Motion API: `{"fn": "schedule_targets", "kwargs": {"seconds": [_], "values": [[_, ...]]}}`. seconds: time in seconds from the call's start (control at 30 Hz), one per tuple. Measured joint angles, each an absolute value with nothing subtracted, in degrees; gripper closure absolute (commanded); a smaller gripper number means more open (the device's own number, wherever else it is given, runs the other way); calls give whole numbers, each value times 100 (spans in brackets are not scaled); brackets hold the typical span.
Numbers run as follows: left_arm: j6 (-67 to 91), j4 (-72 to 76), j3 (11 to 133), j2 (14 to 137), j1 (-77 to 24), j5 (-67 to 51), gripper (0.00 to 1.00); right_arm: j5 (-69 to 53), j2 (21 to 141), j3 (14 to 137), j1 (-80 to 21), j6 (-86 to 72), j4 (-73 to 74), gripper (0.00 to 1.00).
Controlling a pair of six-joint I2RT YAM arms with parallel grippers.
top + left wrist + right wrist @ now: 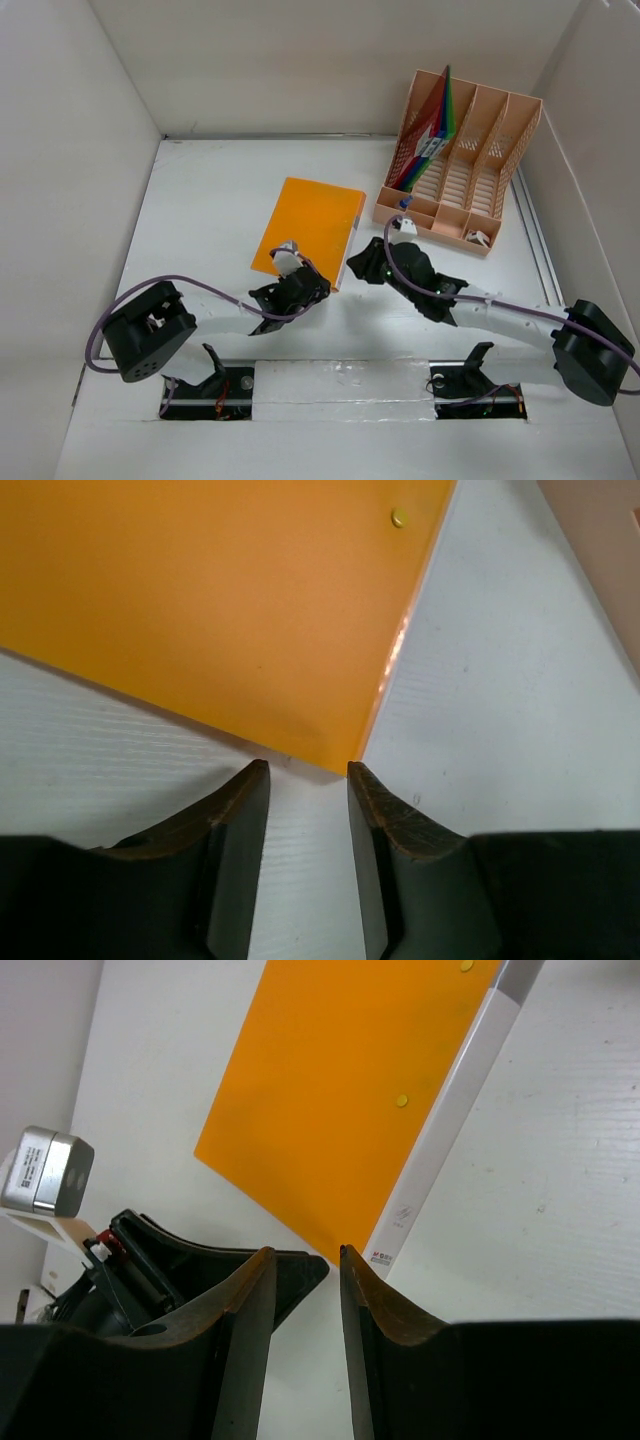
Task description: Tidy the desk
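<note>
A flat orange rectangular folder (pixel 308 225) lies mid-frame on the matte white surface (pixel 205 205); a peach slotted rack (pixel 470 165) stands upper right.

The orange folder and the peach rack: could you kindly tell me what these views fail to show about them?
Top view: the orange folder's near edge is partly hidden by the left gripper.
Left wrist view: the folder runs off the top and left edges.
Top view: the small white items in the peach rack's front trays are too small to identify.
</note>
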State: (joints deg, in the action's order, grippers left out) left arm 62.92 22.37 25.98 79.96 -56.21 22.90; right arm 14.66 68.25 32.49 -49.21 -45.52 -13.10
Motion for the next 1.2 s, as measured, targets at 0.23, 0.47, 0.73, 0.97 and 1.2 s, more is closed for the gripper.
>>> {"fn": "schedule_targets", "kwargs": {"seconds": [0.23,0.47,0.73,0.97,1.2], "values": [[6582,1828,2574,7961,-5618,2720,59,1498,6825,3188,-5041,-4619,-1372,62],[6766,1850,2335,7688,-5358,2746,55,1518,6836,3190,-5142,-4606,-1369,62],[6801,2298,2268,7789,-5336,2263,58,1522,7131,3229,-5142,-4589,-1369,63],[6897,2912,2283,8187,-5238,1994,62,1542,7177,3288,-5164,-4584,-1356,63],[6928,3033,2329,8298,-5177,1973,64,1597,7177,3317,-5186,-4571,-1354,63]]}}
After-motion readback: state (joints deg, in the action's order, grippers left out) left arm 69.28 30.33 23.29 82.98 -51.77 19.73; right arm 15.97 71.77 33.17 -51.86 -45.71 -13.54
